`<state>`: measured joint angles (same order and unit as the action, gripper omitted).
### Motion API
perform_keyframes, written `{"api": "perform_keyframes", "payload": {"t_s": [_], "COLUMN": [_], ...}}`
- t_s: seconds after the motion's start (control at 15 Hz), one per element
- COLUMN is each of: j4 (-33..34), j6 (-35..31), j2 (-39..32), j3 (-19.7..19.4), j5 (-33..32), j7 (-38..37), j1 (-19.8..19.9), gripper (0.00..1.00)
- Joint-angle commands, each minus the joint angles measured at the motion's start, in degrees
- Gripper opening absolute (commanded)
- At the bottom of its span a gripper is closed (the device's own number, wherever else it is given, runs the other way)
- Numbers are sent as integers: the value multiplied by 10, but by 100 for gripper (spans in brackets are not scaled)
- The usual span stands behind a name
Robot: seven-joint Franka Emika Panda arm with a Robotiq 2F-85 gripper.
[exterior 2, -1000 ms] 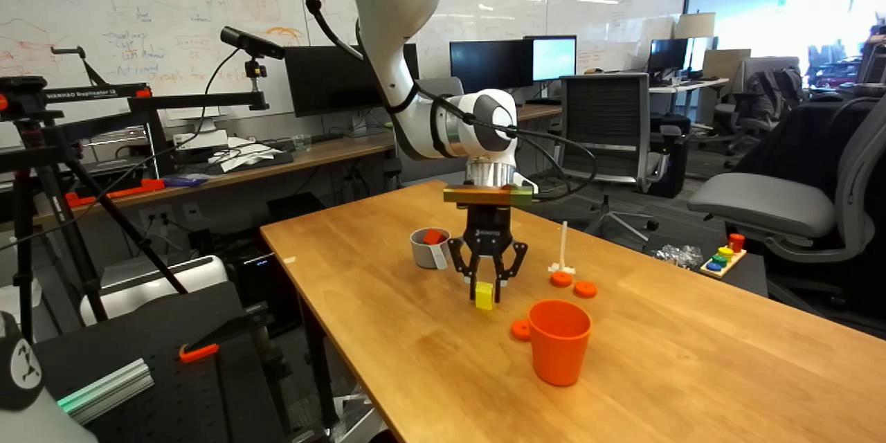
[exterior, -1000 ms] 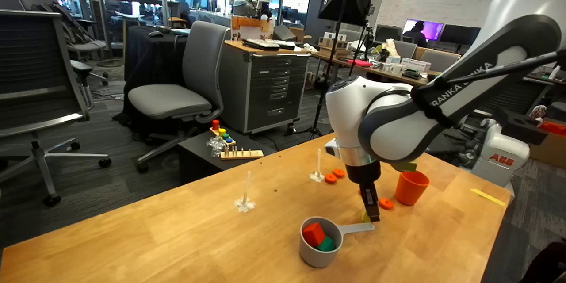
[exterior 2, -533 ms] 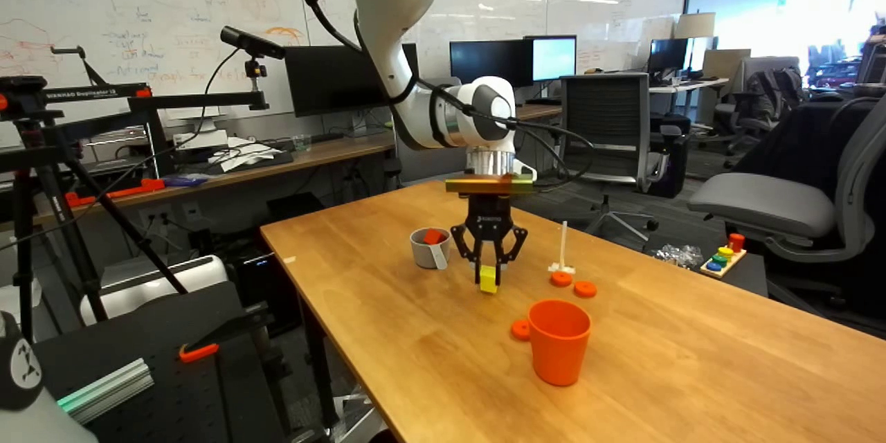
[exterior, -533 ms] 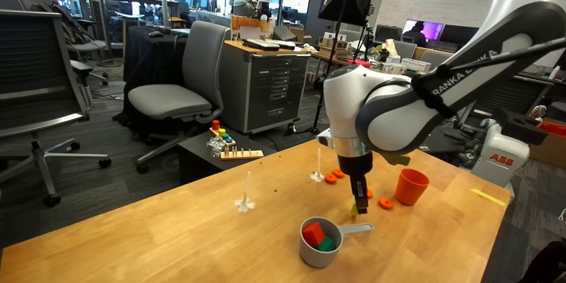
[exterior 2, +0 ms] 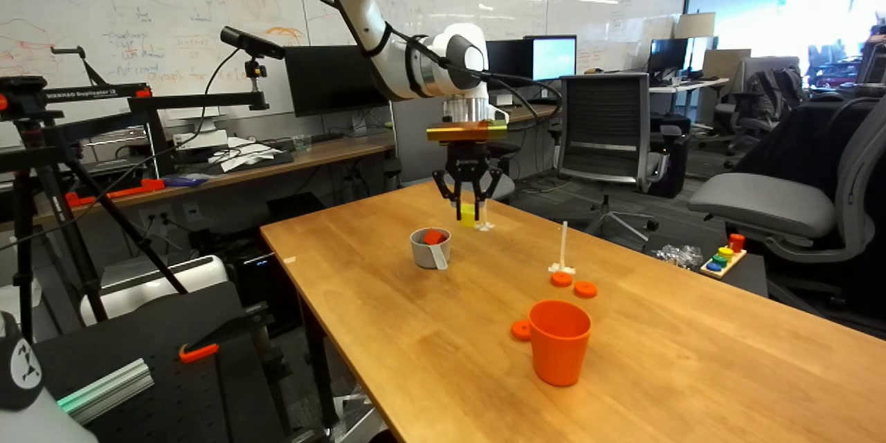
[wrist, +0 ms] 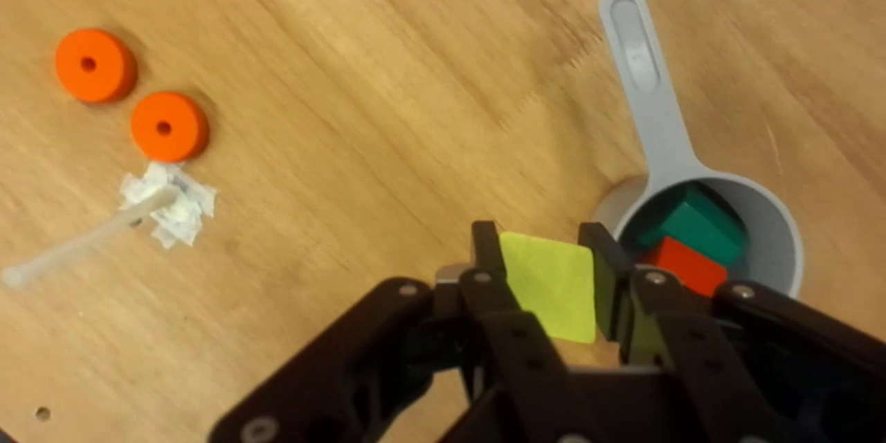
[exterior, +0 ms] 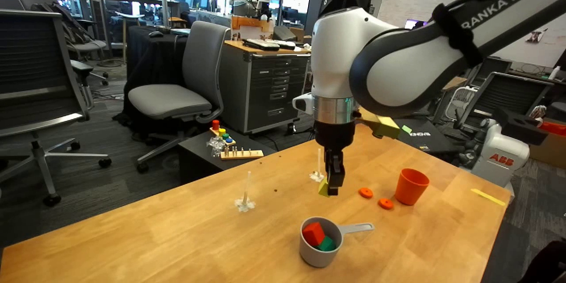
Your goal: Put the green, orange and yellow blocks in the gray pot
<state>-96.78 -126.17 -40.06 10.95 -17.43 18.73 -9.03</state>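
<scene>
Right of lower centre in the wrist view, the tool [wrist: 543, 243] clamps the yellow block [wrist: 552, 291] by opposite sides, best taken mid-face as it seems light, stiff and sturdy (smooth faces may slip); gray pot [wrist: 770, 228], farther right, contains green block [wrist: 702, 230] and orange block [wrist: 685, 266].
</scene>
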Motion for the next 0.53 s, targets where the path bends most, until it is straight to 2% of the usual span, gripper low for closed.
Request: {"api": "perform_keyframes", "payload": {"t_s": [0.0, 0.47], "j4": [-3, -1], "j6": [-20, -27], "j2": [12, -10], "j3": [24, 51], "j5": [48, 134], "j7": [33, 66], "j1": [8, 17], "gripper": [9, 10]}}
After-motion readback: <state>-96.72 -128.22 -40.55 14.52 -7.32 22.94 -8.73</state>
